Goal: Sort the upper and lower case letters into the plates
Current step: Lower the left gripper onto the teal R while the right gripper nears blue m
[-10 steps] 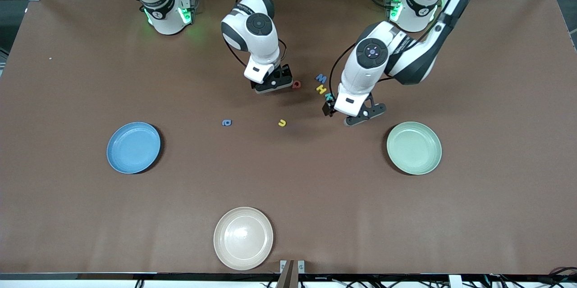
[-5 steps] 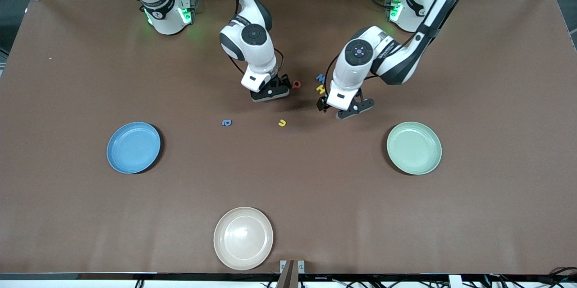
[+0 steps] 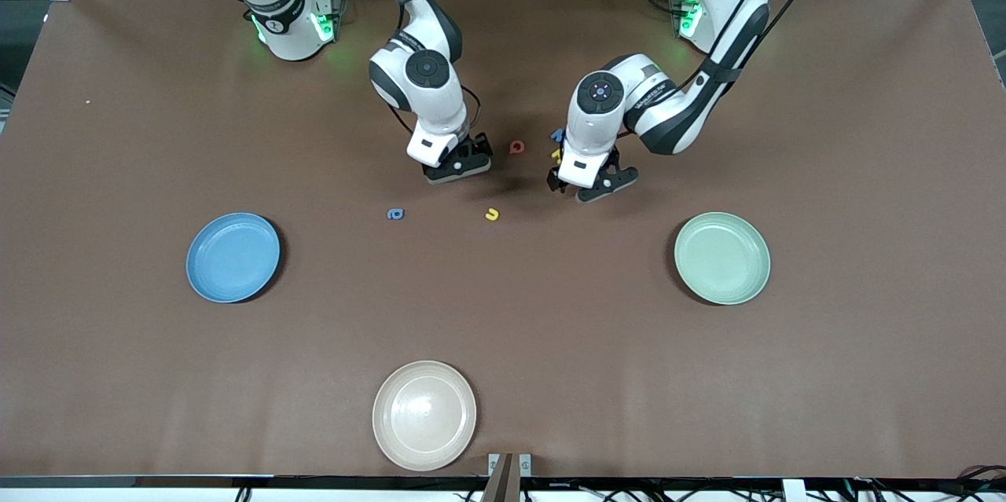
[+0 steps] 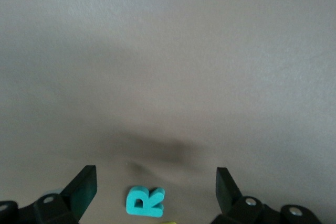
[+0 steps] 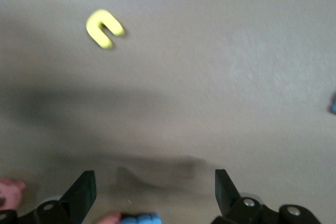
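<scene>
Closing in with jaws wide and empty: left gripper (image 4: 152,187) now straddling small teal foam letter R (image 4: 145,202), right gripper (image 5: 155,187) beside red letter (image 3: 516,147), sorting barely begun.

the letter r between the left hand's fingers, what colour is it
Teal. The letter R shows best in the left wrist view, lying flat on the brown table.

Brown table (image 3: 825,376), matte top. On it: blue plate (image 3: 233,257) toward the right arm's end; pale green plate (image 3: 721,258) toward the left arm's end; cream-white plate (image 3: 424,415) nearest the front camera. Small letters near the middle: blue letter (image 3: 395,214), yellow letter (image 3: 492,214) beside it, red letter (image 3: 516,147) farther from the camera, teal R (image 4: 144,201) (seen only in the left wrist view). Two more letters, blue and yellow, partly hidden beside the red one toward the left arm's end.
</scene>
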`<state>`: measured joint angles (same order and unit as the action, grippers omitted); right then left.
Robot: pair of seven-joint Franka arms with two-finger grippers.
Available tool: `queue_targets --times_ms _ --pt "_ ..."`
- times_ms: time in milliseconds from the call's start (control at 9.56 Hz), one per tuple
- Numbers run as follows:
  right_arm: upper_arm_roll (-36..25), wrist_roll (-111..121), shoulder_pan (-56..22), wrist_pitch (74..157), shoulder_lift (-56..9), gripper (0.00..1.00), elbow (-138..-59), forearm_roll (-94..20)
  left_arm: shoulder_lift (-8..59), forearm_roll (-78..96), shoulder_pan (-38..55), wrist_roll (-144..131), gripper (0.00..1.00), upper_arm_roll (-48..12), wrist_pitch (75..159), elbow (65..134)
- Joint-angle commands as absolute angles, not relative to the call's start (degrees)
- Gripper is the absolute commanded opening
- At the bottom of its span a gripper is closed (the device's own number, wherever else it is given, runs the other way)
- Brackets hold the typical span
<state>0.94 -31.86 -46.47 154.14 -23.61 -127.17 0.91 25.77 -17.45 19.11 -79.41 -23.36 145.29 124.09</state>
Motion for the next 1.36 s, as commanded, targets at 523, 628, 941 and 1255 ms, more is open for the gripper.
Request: queue_targets --times_ms 523,628,941,1255 --pt "8.3 -23.9 -41.1 159.1 -19.5 0.89 -136.7 0.0 27.2 -19.6 21.0 -83.6 0.93 -23.3 147.9 127.1" --pt "8.8 -23.8 -40.5 159.1 -19.7 0.83 -136.7 -0.1 27.2 -19.6 20.9 -83.6 0.9 -23.3 147.9 127.1" --pt "9.3 -23.1 -38.2 159.1 -19.9 0.75 -136.6 -1.1 27.2 -19.6 20.7 -83.6 0.82 -23.3 148.0 127.4" --pt "9.5 -23.1 -38.2 159.1 -20.3 0.64 -136.5 -1.1 27.2 -19.6 20.8 -83.7 0.75 -23.3 148.0 127.7"
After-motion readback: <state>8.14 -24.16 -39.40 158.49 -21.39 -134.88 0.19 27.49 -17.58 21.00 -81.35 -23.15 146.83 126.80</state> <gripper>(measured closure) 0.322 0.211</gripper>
